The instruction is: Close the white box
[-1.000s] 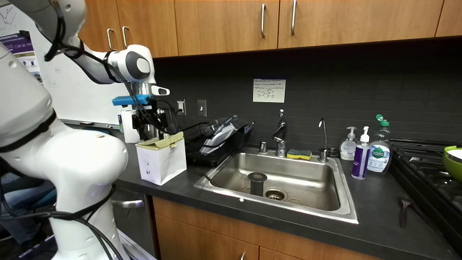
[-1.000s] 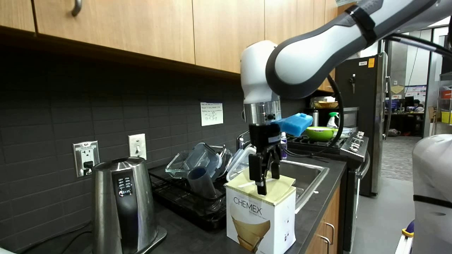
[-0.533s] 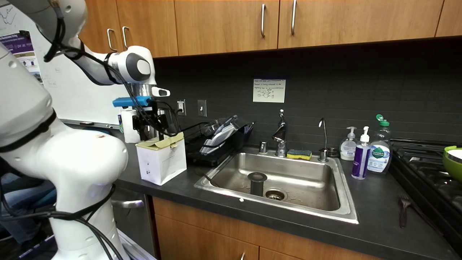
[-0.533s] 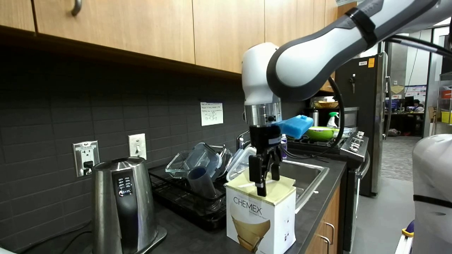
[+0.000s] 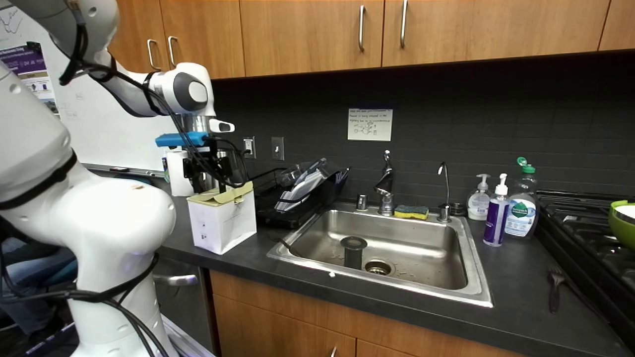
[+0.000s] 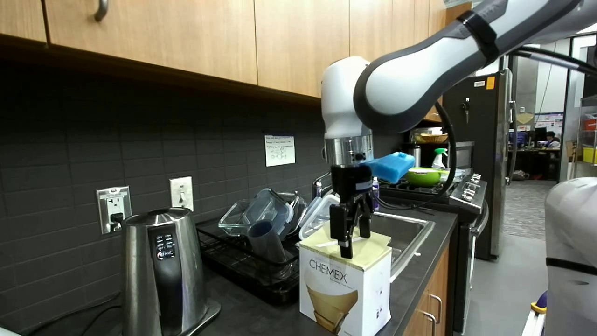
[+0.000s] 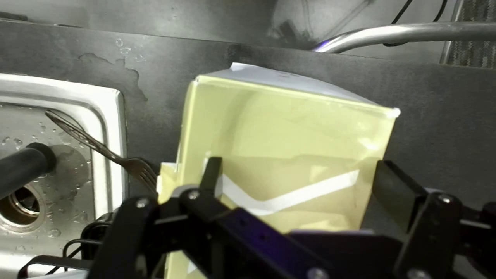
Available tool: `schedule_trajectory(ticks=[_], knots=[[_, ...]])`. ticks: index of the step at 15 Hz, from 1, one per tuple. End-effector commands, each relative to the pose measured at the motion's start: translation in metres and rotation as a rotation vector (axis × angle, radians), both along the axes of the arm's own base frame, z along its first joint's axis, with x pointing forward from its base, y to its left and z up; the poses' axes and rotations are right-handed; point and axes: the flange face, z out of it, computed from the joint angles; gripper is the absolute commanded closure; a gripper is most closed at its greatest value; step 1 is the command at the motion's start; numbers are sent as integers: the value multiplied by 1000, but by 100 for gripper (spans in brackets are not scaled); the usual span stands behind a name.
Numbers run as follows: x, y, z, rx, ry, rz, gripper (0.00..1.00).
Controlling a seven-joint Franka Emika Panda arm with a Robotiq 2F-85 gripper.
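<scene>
Seeing white box [image 6: 343,282] near front edge of counter [image 5: 521,297]. Holding gripper [image 7: 300,170] over its yellowish top, with fingers [image 7: 397,193] spread apart. Spotting dish rack [image 6: 247,280] along back edge, then, farther off, purple bottle [image 5: 495,220] by counter's edge at stove [image 5: 585,243].

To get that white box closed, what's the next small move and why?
Probably shift the open end effector toward the sink, to get at the yellowish flap jutting past that edge of the white box; the fingers stand over its top.
</scene>
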Motion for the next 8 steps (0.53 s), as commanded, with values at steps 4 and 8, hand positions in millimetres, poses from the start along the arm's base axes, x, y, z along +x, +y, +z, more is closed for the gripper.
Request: schedule_trajectory(ticks=[4,8], knots=[[-2,-14,-6,16,-3,-23,0],[-1,-10,-1,15,-15,-14,0]])
